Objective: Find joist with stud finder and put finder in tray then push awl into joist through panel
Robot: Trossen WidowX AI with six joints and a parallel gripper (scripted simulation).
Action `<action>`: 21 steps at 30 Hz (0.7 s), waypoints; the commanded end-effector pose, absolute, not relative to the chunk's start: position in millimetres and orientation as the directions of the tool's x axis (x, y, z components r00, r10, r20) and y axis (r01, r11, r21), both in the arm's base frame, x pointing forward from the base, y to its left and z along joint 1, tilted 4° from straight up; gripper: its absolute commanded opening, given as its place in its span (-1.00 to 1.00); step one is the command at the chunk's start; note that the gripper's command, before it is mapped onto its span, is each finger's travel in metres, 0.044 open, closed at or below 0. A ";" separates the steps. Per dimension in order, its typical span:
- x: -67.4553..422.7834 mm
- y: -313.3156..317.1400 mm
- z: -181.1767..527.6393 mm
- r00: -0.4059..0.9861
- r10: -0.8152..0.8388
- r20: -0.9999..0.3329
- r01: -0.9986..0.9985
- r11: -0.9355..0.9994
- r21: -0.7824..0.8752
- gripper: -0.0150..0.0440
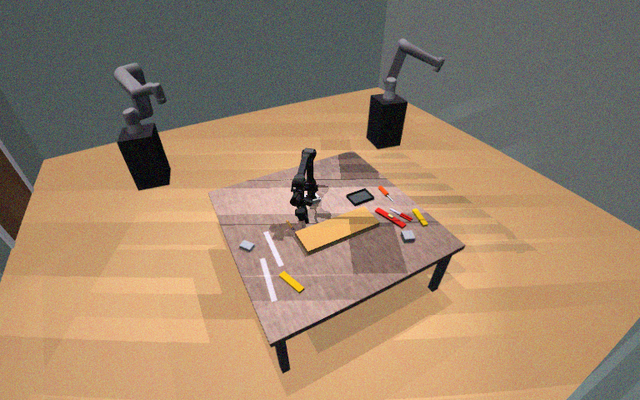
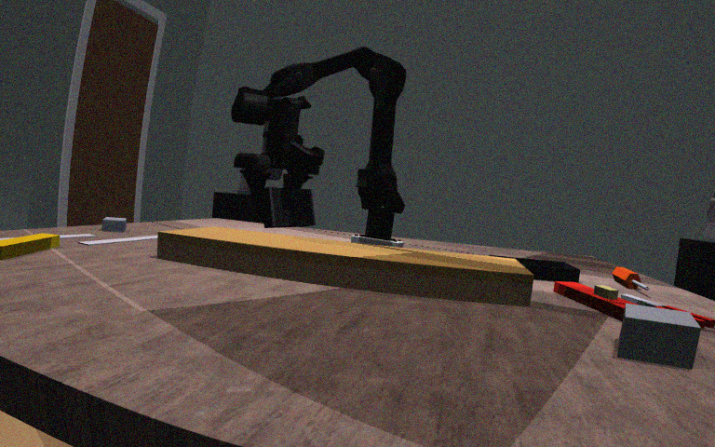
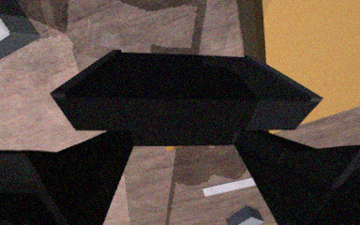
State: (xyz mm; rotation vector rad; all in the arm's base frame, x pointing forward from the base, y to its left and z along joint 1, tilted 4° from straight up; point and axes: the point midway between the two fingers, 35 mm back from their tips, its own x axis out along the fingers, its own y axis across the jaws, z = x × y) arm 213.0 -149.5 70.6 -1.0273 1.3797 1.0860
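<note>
My gripper (image 1: pixel 302 215) (image 2: pixel 287 208) (image 3: pixel 183 141) is shut on the stud finder (image 3: pixel 183 98) (image 2: pixel 290 206), a wide black block with pointed ends. It hangs just above the table by the left end of the yellow floor panel (image 1: pixel 337 228) (image 2: pixel 343 258) (image 3: pixel 309 56). A thin orange-yellow tool (image 1: pixel 288 223), which may be the awl, lies on the table left of the panel. In the wrist view only a sliver of it (image 3: pixel 171 148) shows under the stud finder. The dark tray (image 1: pixel 360 196) (image 2: pixel 548 269) lies beyond the panel's right end.
An orange-handled tool (image 1: pixel 384 192) (image 2: pixel 627 277), a red bar (image 1: pixel 389 217), a yellow block (image 1: pixel 420 217) and a grey block (image 1: pixel 407 236) (image 2: pixel 658 334) lie right of the panel. White strips (image 1: pixel 272 248), a grey block (image 1: pixel 247 245) and a yellow bar (image 1: pixel 291 281) lie to the left.
</note>
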 end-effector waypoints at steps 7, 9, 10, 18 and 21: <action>213.7 -147.7 71.3 -0.090 -0.089 -0.992 -0.973 0.221 0.068 -0.49; 213.7 -147.3 71.1 -0.093 -0.104 -0.990 -0.973 0.221 0.069 -0.49; 213.8 -147.1 71.1 -0.095 -0.111 -0.989 -0.973 0.221 0.069 -0.49; 214.2 -145.5 70.8 -0.106 -0.171 -0.980 -0.973 0.222 0.066 -0.49; 214.3 -145.2 70.7 -0.108 -0.182 -0.977 -0.973 0.223 0.066 -0.49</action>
